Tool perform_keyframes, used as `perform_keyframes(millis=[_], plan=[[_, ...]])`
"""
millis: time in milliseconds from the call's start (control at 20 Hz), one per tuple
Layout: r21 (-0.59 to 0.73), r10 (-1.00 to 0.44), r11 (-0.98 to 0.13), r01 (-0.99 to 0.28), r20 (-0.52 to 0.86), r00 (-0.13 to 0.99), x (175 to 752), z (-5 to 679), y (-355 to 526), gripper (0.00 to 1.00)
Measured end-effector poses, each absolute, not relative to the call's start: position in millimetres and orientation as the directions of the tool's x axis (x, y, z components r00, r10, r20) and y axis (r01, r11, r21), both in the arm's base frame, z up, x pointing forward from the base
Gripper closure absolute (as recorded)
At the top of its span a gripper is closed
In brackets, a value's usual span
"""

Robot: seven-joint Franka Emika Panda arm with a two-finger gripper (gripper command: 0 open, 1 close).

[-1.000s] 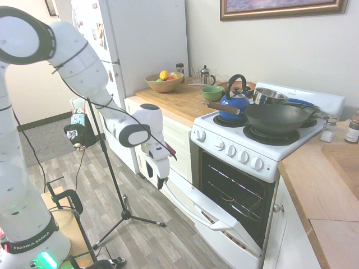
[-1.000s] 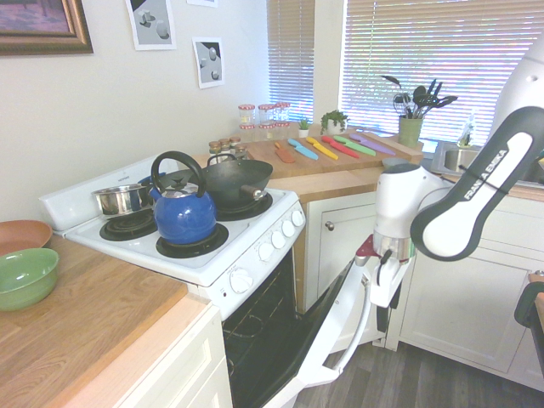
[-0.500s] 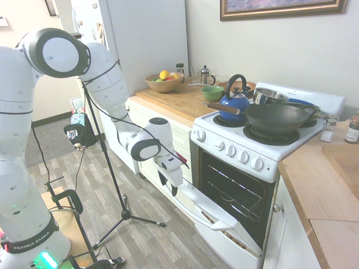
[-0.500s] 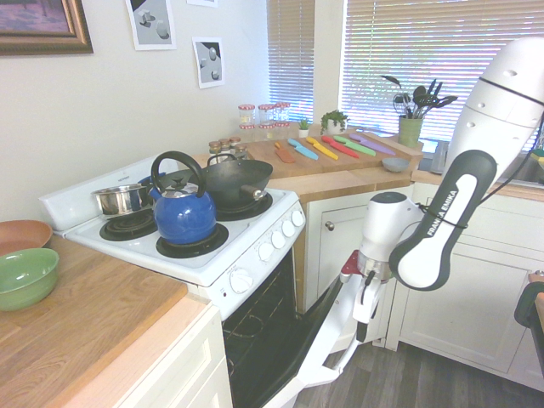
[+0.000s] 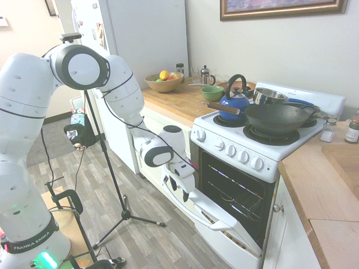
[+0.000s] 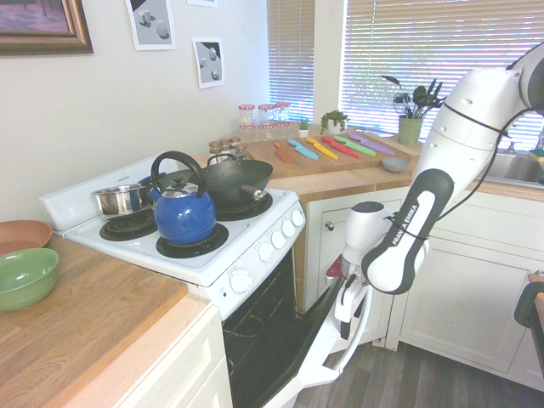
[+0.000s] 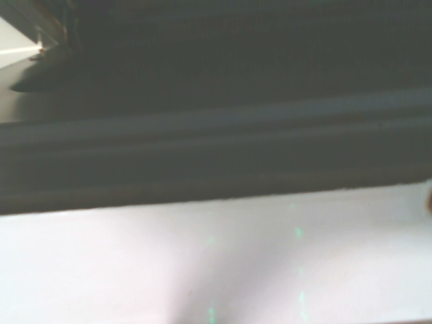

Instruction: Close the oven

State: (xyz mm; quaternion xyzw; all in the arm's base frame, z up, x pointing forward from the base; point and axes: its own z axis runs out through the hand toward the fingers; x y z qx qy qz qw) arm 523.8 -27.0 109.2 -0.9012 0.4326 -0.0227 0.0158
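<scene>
between the wooden tabletop (image 5: 174,96) on one side and a second stretch of tabletop (image 5: 314,179) on the other, we see the oven (image 5: 247,162) standing with its door (image 5: 216,216) hanging partly open, tilted outward and down, the black cavity and wire racks showing behind it. our pincer (image 5: 183,194) sits right at the outer face of that door, near its upper edge and the white bar handle (image 6: 361,327); from the second exterior view the pincer (image 6: 344,310) looks pressed against or just beside the door, though we cannot tell if it truly touches. its fingers are parted, though they are small and dark in both outside views. the wrist view gives us only a blurred white surface below dark bands, close up. on the stovetop above we count a blue kettle (image 5: 234,101), a dark wok (image 5: 277,117) and a small steel pot (image 5: 269,95). a green bowl (image 5: 212,92) and a fruit bowl (image 5: 164,82) rest on the wooden tabletop beside the oven.
</scene>
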Motion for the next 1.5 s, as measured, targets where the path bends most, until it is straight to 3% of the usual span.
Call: perform_keyframes(millis=[550, 950, 1300, 1500], plan=[[-0.078, -0.72, -0.693, -0.716, 0.039, 0.693, 574, 125, 22, 0.0], [-0.115, -0.707, -0.706, -0.698, 0.076, 0.703, 644, 154, 44, 0.0], [-0.117, -0.716, -0.698, -0.707, 0.111, 0.689, 671, 178, 13, 0.0], [-0.092, -0.724, -0.689, -0.719, 0.078, 0.685, 652, 211, -29, 0.0]])
